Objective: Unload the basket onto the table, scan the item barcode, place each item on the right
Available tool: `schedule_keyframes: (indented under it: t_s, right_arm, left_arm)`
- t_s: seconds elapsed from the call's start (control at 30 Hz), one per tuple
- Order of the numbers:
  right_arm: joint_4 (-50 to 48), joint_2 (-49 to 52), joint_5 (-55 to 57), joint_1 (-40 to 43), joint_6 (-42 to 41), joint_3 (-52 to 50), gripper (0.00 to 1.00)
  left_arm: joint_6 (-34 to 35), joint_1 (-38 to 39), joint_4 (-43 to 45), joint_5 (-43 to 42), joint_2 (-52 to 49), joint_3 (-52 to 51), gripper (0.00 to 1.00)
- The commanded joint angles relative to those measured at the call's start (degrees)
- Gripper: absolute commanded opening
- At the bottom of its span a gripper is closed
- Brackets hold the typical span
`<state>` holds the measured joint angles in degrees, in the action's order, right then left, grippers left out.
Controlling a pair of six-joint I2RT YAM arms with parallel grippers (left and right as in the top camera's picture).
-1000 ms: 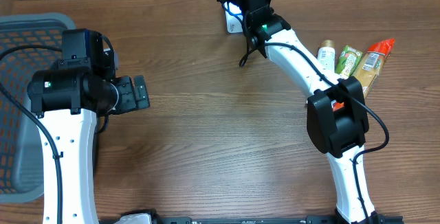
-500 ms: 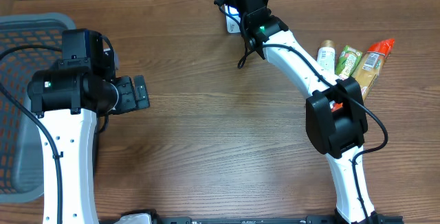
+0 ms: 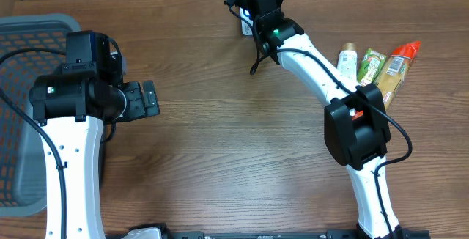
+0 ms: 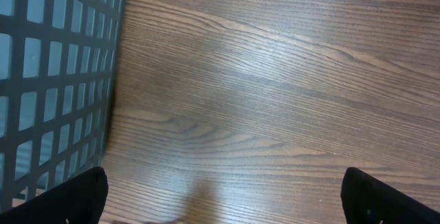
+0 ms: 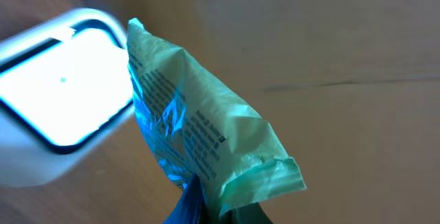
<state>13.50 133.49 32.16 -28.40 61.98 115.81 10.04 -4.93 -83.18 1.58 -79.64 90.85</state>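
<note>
The right jaws are pinching the lower edge of the green packet (image 5: 199, 135), holding it up just beside the lit window of the scanner (image 5: 62, 93) at the far edge of the bench (image 4: 275, 100); the left jaws stand spread and empty near the grey basket (image 4: 55, 80). We see no barcode on the face turned to us, and the film is creased and shiny; a fold, glare or the wrong face could spoil the read, and so thin a pinch may let the packet sag or slip
</note>
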Motion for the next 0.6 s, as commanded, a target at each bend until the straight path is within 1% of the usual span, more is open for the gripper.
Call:
schedule_keyframes:
  t_s: [0.0,0.1,0.17,0.27,0.3,0.4,0.5,0.57]
  right_arm:
    - [2.5,-6.8,-4.3,-0.4,-8.1,0.2,0.04]
    - [7.6,-12.4,-7.8,-0.3,-16.9,0.2,0.04]
    - [13.5,-17.1,-12.6,-0.3,-25.1,0.2,0.04]
    - [22.2,-24.2,-21.2,0.9,-41.0,0.2,0.04]
    - [25.9,-26.9,-24.8,1.9,-48.7,0.2,0.04]
    - [35.2,-32.3,-32.6,5.6,-65.9,0.2,0.04]
    - [45.7,-35.2,-37.0,10.6,-81.0,0.2,0.04]
    - [52.6,-35.6,-37.8,14.0,-88.1,0.1,0.04]
  left_arm:
    - [-1.3,-0.3,-0.2,0.3,-0.1,0.7,1.0]
    - [-1.3,-0.3,-0.2,0.3,-0.1,0.7,0.99]
    - [-1.3,-0.3,-0.2,0.3,-0.1,0.7,0.99]
    - [-1.3,-0.3,-0.2,0.3,-0.1,0.7,0.99]
    - [-1.3,-0.3,-0.2,0.3,-0.1,0.7,1.0]
    - [-1.3,-0.3,-0.2,0.3,-0.1,0.7,0.99]
    - [-1.3,-0.3,-0.2,0.3,-0.1,0.7,1.0]
    - [-1.3,-0.3,-0.2,0.3,-0.1,0.7,0.99]
